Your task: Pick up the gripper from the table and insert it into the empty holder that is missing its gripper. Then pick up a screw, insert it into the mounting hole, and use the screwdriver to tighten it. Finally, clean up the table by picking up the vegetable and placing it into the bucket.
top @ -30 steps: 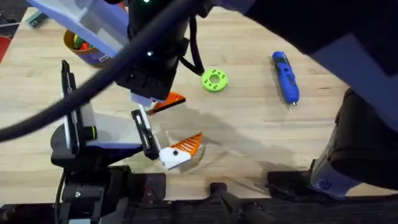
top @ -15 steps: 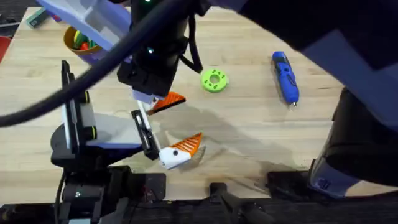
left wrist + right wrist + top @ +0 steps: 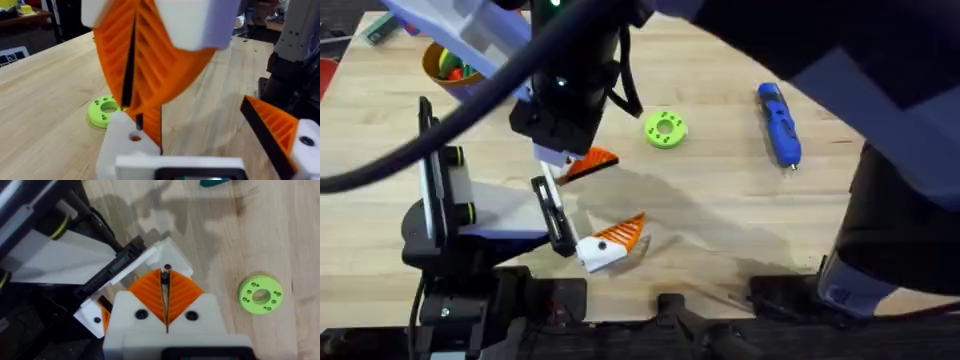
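Over holder [image 3: 131, 145]: right pincer [image 3: 165, 297] pinching screw [image 3: 131, 65]; left pincer [image 3: 595, 240] spread; bare table [image 3: 720, 220] rightward.

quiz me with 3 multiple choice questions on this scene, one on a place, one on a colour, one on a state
1. Where is the lime-green ring?
A. under the screwdriver
B. on the table, between the right gripper and the screwdriver
C. at the table's near edge

2. What colour is the screwdriver?
A. red
B. blue
C. white

3. The right gripper's jaws are:
A. wide open
B. shut on the screw
C. shut on the ring

Answers:
1. B, the ring lies on bare wood between them.
2. B, its body is blue.
3. B, the orange pads press together on the screw.
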